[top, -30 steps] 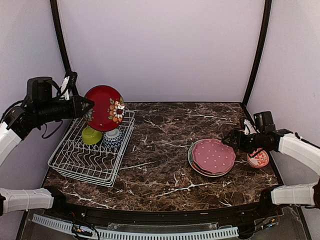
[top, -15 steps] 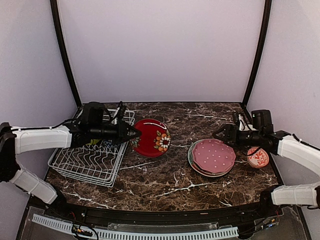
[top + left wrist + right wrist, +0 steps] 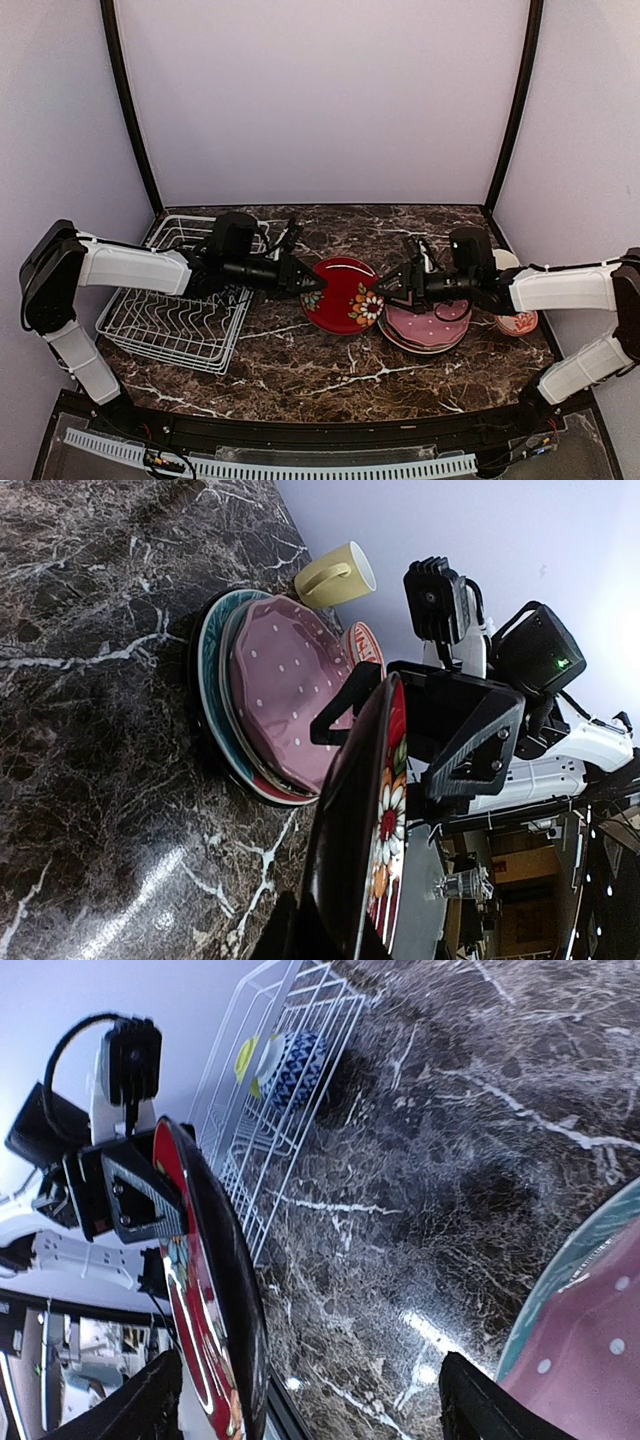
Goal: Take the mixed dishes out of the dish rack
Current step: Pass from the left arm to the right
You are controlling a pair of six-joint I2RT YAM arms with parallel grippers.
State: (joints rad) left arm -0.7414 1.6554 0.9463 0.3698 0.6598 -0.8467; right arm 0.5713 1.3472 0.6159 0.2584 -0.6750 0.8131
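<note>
My left gripper (image 3: 300,283) is shut on the left rim of the dark red floral plate (image 3: 345,295), holding it above the table's middle; in the left wrist view the plate (image 3: 368,810) stands edge-on. My right gripper (image 3: 385,288) is open, with its fingers (image 3: 470,745) on either side of the plate's right rim. In the right wrist view the plate (image 3: 205,1270) sits close to the left finger (image 3: 150,1400). The white dish rack (image 3: 150,320) is at left. It holds a lime-green bowl (image 3: 247,1058) and a blue-white bowl (image 3: 298,1065).
A stack of plates topped by a pink dotted one (image 3: 440,322) lies right of centre, just under the right gripper. A red-white bowl (image 3: 520,322) and a pale yellow mug (image 3: 335,575) stand to the right of it near the right wall. Dark marble table (image 3: 330,370).
The left arm carried the floral plate from above the rack rightward and down to the table's middle. The right gripper moved left to meet it, and its jaws now straddle the rim.
</note>
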